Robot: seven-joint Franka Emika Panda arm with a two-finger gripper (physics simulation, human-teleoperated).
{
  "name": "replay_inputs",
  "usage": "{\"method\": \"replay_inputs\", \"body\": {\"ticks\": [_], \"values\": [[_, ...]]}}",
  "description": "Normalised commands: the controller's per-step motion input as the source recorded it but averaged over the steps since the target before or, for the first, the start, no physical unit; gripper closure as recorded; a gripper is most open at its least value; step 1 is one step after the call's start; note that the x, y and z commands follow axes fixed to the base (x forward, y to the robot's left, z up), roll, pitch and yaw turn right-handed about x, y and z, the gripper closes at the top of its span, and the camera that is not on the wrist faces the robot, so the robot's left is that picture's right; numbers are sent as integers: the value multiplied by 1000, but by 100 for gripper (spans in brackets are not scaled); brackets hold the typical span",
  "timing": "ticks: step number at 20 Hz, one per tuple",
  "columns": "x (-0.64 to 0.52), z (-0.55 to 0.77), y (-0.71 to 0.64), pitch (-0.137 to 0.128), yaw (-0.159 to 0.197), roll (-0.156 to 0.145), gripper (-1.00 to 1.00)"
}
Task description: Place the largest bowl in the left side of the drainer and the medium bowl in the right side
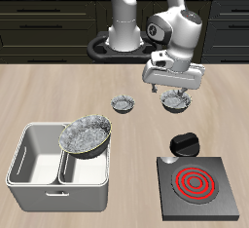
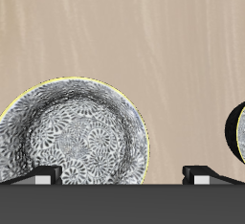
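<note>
Wrist view shows the medium bowl (image 2: 75, 134) directly beneath the gripper (image 2: 122, 175), its rim just off to one side of the line between the two fingertips, which stand wide apart and hold nothing. The coming grasp seems to turn on that offset: one finger likely has to drop inside the rim and the other outside it.

In the exterior view the gripper (image 1: 172, 88) hovers over this bowl (image 1: 176, 101), well back from the table's front edge, with the tiny bowl (image 1: 124, 104) beside it. The largest bowl (image 1: 86, 134) already rests tilted in the drainer (image 1: 39, 181) (leaning on the compartment rim nearer the stove (image 1: 199, 188)).

All three bowls are round, dark grey outside, crinkled silvery-white inside; the drainer is smooth light grey.
</note>
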Motion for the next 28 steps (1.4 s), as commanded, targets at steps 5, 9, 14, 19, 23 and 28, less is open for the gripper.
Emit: {"method": "replay_inputs", "body": {"ticks": [5,9,14,19,23,28], "values": [[27,-237,-42,34,-17,1,-100],[56,-296,-65,64,-42,38,100],[-7,-9,-162,39,-61,13,100],[-44,164,-77,-31,-14,-2,100],[5,78,-104,1,-22,-10,100],[-18,263,-97,-25,-3,-4,100]]}}
